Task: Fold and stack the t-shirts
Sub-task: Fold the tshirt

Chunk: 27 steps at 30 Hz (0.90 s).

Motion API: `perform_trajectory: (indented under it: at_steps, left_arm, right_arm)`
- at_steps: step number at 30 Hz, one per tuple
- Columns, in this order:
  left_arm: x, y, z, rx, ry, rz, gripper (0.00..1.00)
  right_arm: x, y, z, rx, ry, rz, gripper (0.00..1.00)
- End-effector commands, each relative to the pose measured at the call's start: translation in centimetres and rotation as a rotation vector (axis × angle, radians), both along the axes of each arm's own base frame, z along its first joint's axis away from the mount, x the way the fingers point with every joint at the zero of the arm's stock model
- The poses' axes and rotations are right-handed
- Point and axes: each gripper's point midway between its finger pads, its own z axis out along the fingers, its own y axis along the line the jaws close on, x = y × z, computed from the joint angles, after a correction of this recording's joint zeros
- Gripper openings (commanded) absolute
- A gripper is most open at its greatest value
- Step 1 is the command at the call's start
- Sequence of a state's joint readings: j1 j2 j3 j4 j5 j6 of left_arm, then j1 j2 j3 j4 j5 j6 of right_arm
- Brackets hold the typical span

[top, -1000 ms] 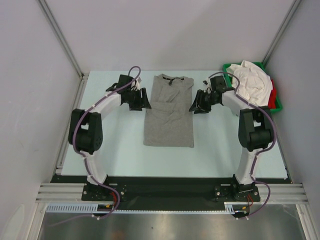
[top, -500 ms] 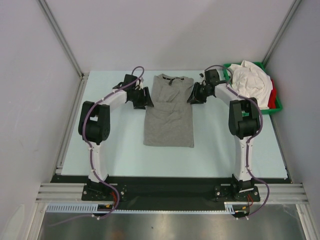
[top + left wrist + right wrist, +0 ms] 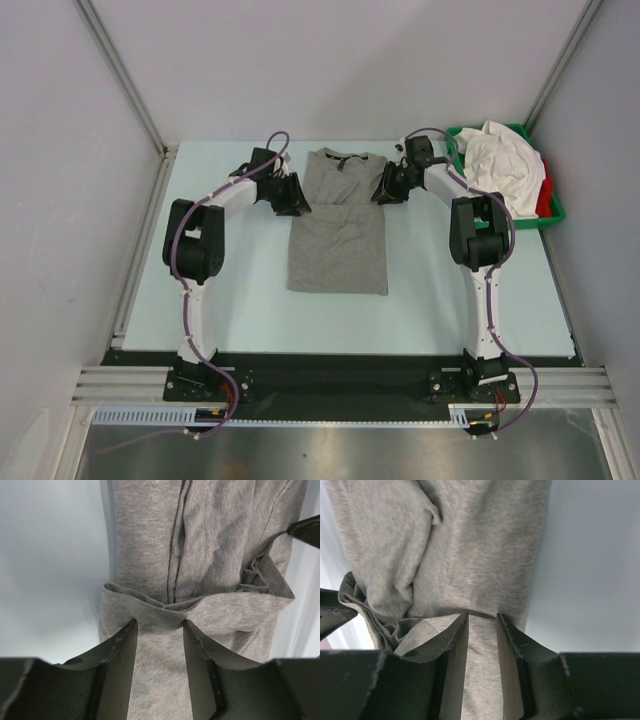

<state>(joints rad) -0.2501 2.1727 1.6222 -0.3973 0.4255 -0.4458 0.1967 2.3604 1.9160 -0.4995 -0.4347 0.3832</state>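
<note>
A heather grey t-shirt (image 3: pixel 338 245) lies lengthwise in the middle of the table, sleeves folded in, dark neck label at the far end. My left gripper (image 3: pixel 298 203) is at its left edge below the collar, jaws open with grey cloth between the fingers (image 3: pixel 159 622). My right gripper (image 3: pixel 384 190) is at the right edge, jaws open but narrower, also with cloth between them (image 3: pixel 482 614). The shirt (image 3: pixel 220 535) is creased across at the level of both grippers. White t-shirts (image 3: pixel 500 160) and a red one (image 3: pixel 543 200) are piled in the tray.
A green plastic tray (image 3: pixel 553 213) stands at the far right corner, close behind my right arm. Grey walls with metal frame posts enclose the pale table (image 3: pixel 230 290) on three sides.
Both arms have reached farther out and inward. The grippers moved from beside the shirt onto its left and right edges, and the crease between them was already there.
</note>
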Motion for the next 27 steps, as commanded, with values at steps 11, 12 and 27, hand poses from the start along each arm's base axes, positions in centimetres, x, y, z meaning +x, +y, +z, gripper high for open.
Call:
perform_trajectory:
  at_steps: [11,12,27]
  left_arm:
    - [2.1,-1.5,2.8,-0.089,-0.055,-0.004,0.55]
    - [2.2,-1.7,2.8,-0.097,-0.049,-0.003,0.55]
    - [1.8,-3.3,2.0,-0.106,-0.018,-0.035,0.28]
  right_arm:
    - [-0.4,0.9,0.6,0.000,-0.009,0.039,0.34]
    - [-0.5,1.0,0.5,0.001,-0.005,0.040,0.32]
    - [-0.6,1.3,0.8,0.011,0.004,0.043,0.11]
